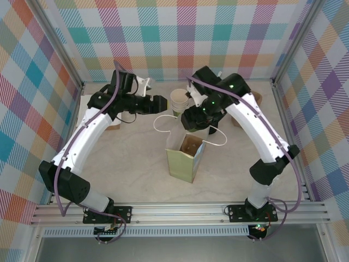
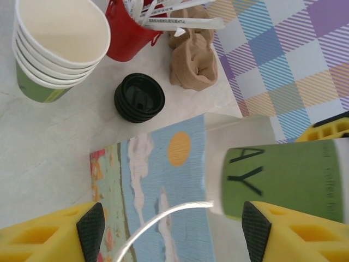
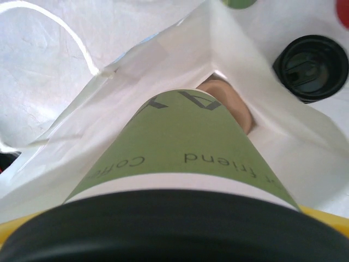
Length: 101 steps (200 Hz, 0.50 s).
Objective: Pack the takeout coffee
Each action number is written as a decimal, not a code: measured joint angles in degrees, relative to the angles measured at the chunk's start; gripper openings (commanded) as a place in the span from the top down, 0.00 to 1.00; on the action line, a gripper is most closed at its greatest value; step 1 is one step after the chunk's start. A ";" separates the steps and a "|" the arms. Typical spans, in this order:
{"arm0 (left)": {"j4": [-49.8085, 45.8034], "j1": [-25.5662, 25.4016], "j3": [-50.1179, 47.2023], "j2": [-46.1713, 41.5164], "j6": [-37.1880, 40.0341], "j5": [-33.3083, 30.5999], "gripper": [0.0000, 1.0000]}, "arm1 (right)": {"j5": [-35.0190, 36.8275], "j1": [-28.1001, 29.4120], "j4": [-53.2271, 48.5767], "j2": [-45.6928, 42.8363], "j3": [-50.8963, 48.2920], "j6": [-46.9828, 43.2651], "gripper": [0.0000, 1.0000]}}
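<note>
My right gripper [image 1: 198, 118] is shut on the takeout coffee [image 3: 180, 147], a paper cup with an olive-green lower part and a black lid [image 3: 163, 229]. It holds the cup upright, base down, over the open mouth of the paper bag [image 1: 182, 161]. In the right wrist view something brown [image 3: 232, 103] lies at the bottom of the bag [image 3: 163, 60]. My left gripper [image 2: 173, 229] stands open beside the bag's painted side [image 2: 163, 180], with the white handle [image 2: 163, 215] between its fingers; the cup [image 2: 283, 174] shows at the right of that view.
A stack of empty paper cups [image 2: 54, 49], a red cup of white stirrers [image 2: 128, 33], a stack of black lids [image 2: 139, 98] and crumpled brown paper [image 2: 191, 60] sit behind the bag. Checkered walls enclose the table on three sides.
</note>
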 measured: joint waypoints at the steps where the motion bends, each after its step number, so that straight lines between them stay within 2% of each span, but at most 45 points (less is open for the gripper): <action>1: -0.09 -0.02 0.20 0.04 0.02 0.02 0.30 | 0.00 -0.02 -0.04 -0.09 0.04 0.02 0.29; 35: -2.56 -1.99 5.57 3.39 3.43 -0.17 0.28 | 3.45 -0.81 -1.70 -5.46 2.71 1.57 0.30; 101: -12.28 -7.65 23.71 18.58 16.06 -3.48 0.26 | 6.45 -0.90 -1.70 -9.51 3.74 3.26 0.30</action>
